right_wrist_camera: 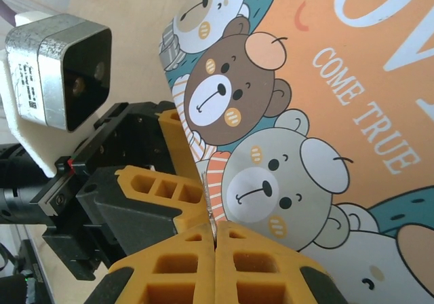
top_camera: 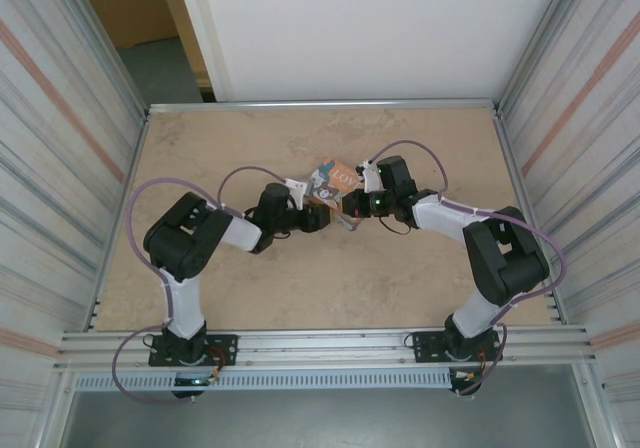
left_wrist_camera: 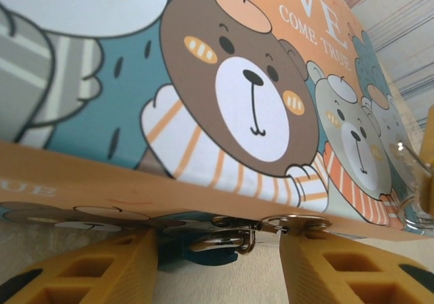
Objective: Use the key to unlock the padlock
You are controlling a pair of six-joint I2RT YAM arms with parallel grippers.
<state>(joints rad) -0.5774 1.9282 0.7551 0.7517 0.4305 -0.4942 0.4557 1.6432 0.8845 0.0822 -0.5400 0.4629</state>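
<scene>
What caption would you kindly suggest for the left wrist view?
The left gripper, fingers apart, straddles the small padlock at the edge of the bear-printed box.

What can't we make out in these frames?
- Right wrist view: the right gripper has its jaws pressed shut, so whether the key sits between them is hidden.
- Left wrist view: the padlock lies in shadow under the box edge, so its keyhole is hidden.
- Top view: the padlock is too small to pick out beside the left gripper.
</scene>
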